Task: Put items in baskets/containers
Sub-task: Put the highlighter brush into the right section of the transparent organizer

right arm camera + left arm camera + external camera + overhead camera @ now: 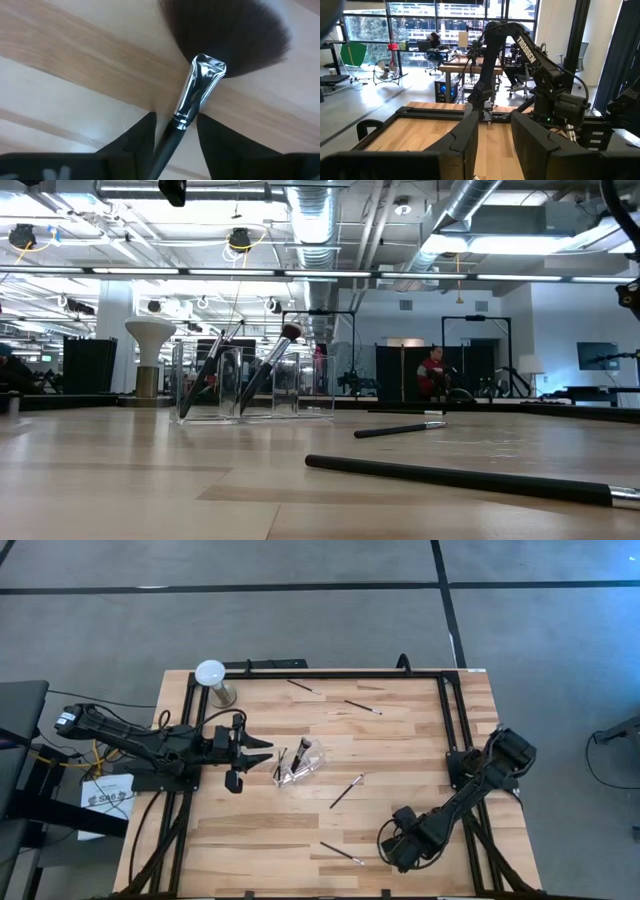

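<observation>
A clear cup [300, 762] stands mid-table with a few brushes [270, 365] leaning in it. My left gripper [262, 752] hovers level just left of the cup, open, with nothing between its fingers [465, 135]. My right gripper [400, 845] points down near the table's front right, open. Its fingers [142, 132] stand on either side of the dark handle [167, 142] of a fan brush [225, 35]. That brush has a silver ferrule [200, 85] and lies flat on the wood, and the fingers do not touch it. Other brushes [347, 790] [340, 853] [363, 707] [303, 687] lie loose on the table.
A white-domed stand [211, 675] stands at the table's far left corner. A black frame rail [445, 710] runs along the table's far and right sides. In the low view two brushes [400, 428] [470, 478] lie across the near wood.
</observation>
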`<state>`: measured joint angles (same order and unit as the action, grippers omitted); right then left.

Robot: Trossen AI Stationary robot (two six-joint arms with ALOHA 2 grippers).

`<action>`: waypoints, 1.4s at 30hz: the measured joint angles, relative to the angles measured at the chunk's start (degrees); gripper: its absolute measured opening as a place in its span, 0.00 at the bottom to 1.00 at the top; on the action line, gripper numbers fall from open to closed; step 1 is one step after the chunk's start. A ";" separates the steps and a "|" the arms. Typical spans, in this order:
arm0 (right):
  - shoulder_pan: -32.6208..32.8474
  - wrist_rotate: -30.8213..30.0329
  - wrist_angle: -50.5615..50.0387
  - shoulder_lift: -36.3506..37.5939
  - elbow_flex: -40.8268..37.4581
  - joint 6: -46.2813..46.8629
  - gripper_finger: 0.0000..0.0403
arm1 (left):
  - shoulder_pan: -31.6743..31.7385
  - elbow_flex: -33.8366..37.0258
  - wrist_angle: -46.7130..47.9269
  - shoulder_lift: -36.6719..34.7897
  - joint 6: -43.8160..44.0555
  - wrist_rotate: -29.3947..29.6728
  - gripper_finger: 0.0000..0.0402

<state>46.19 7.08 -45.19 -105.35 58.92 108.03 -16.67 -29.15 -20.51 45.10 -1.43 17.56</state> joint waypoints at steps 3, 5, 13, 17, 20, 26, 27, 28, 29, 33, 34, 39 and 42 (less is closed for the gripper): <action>0.02 -0.71 -0.35 -0.19 0.04 -1.32 0.28 | 0.00 0.00 0.02 0.00 0.02 0.00 0.28; 0.07 -1.58 -0.66 -0.05 0.02 -1.87 0.23 | 0.00 0.00 0.06 0.10 0.19 0.00 0.28; 0.17 -2.13 -1.50 -0.18 -0.11 -7.00 0.09 | -1.48 0.00 0.54 2.63 1.26 -1.35 0.28; 0.17 -2.28 -0.83 -0.18 -0.26 -10.11 0.12 | -1.57 0.00 0.47 3.53 1.29 -1.33 0.28; -0.09 -3.54 -1.09 -0.23 -0.26 -10.89 0.18 | -1.57 0.00 0.37 3.72 1.29 -1.33 0.28; -0.86 -4.27 -1.13 -0.23 -0.31 -13.86 0.17 | -1.57 0.00 0.16 3.72 1.29 -1.33 0.28; -1.00 -4.25 -1.09 -0.23 -0.31 -13.87 0.15 | -1.57 0.00 0.15 3.72 1.29 -1.33 0.28; -1.14 -4.24 -1.11 -0.23 -0.31 -14.01 0.12 | -1.57 0.00 0.15 3.72 1.29 -1.33 0.28; -1.24 -4.09 -1.11 -0.23 -0.31 -14.10 0.10 | -1.57 0.00 0.15 3.72 1.29 -1.32 0.28; -1.33 -4.51 -1.07 -0.23 -0.31 -14.06 0.07 | -1.57 0.00 0.13 3.72 1.29 -1.33 0.28; -1.33 -4.67 -1.07 -0.23 -0.31 -13.87 0.07 | -1.57 0.00 0.13 3.72 1.29 -1.33 0.28; -1.33 -4.62 -1.05 -0.23 -0.31 -13.73 0.11 | -1.57 0.00 0.13 3.72 0.42 -1.31 0.28; -1.35 -4.70 -1.00 -0.23 -0.31 -13.60 0.14 | -1.57 0.00 0.13 3.72 0.36 -1.32 0.28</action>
<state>44.84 2.38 -46.19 -105.58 58.61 94.44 -18.24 -29.15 -20.38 48.82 -1.07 16.24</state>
